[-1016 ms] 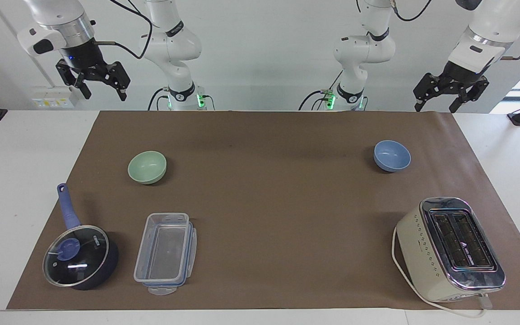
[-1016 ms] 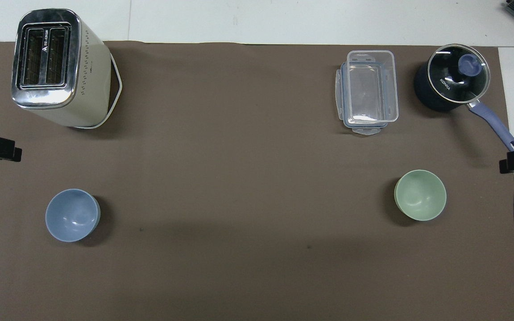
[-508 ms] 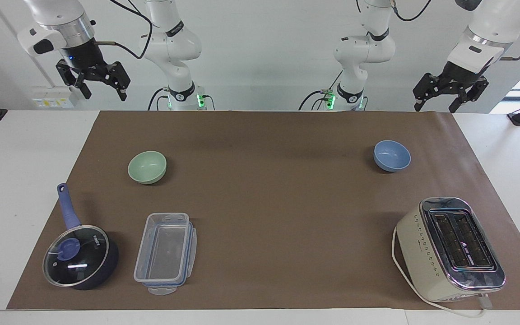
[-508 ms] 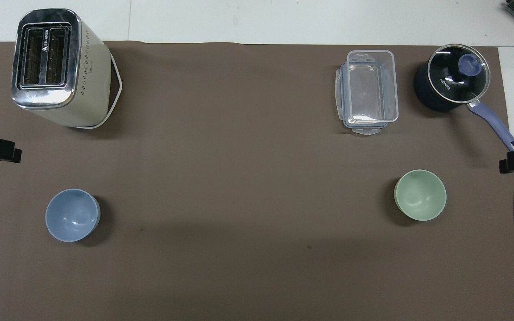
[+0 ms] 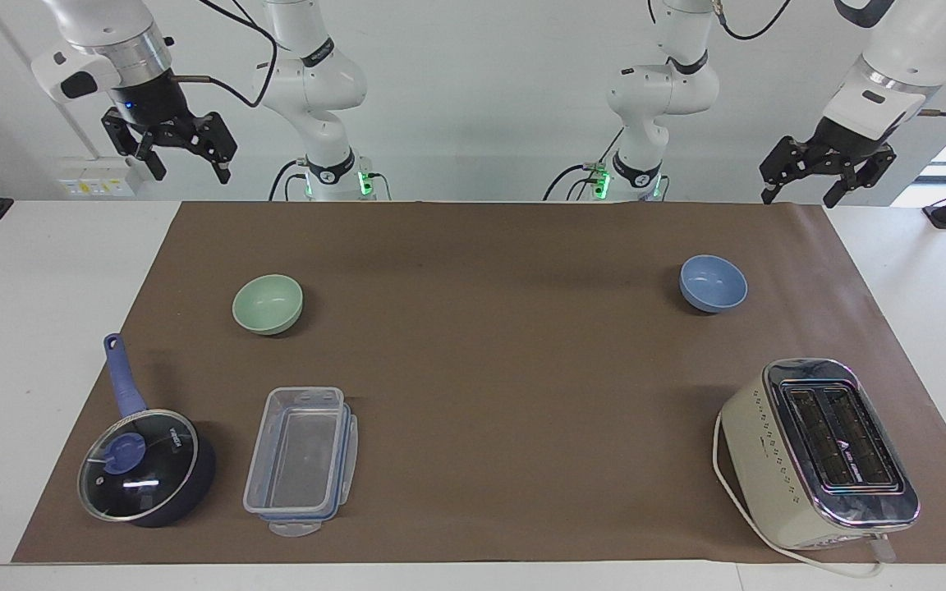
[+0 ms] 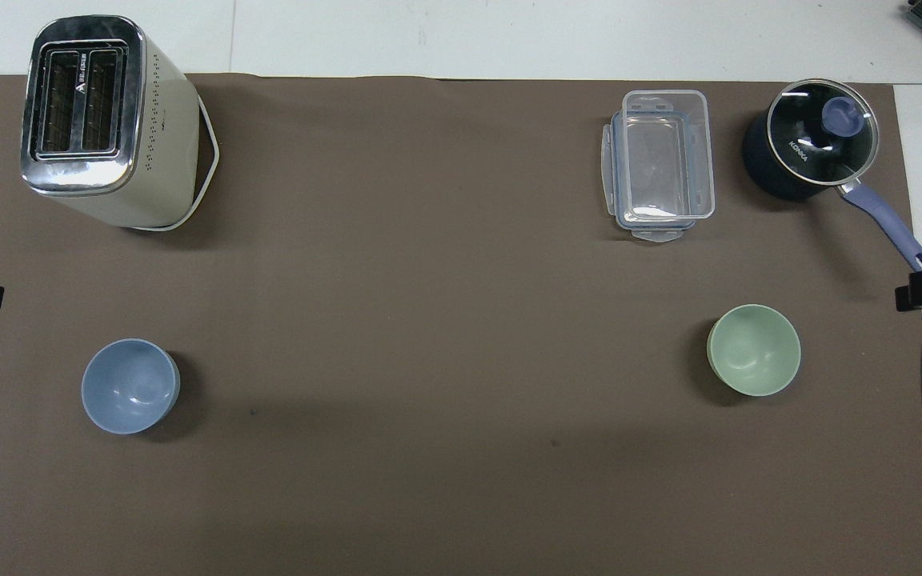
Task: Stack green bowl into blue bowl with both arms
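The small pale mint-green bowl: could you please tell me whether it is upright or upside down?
Upright. The small pale mint-green bowl shows its open, empty hollow from overhead, resting on the brown mat.

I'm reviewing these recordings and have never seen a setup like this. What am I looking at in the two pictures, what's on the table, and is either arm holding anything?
These are two white robot arms at one table, each ending in a black two-finger gripper. One picture is taken from across the table, facing the robots; the other looks steeply down from above their end. The left gripper and the right gripper both hang raised near the table's two ends, open and empty. On the brown mat the green bowl sits toward the right arm's end, the blue bowl toward the left arm's end, far apart. Farther from the robots stand a lidded saucepan, a clear plastic box and a toaster. Nothing is stacked yet.
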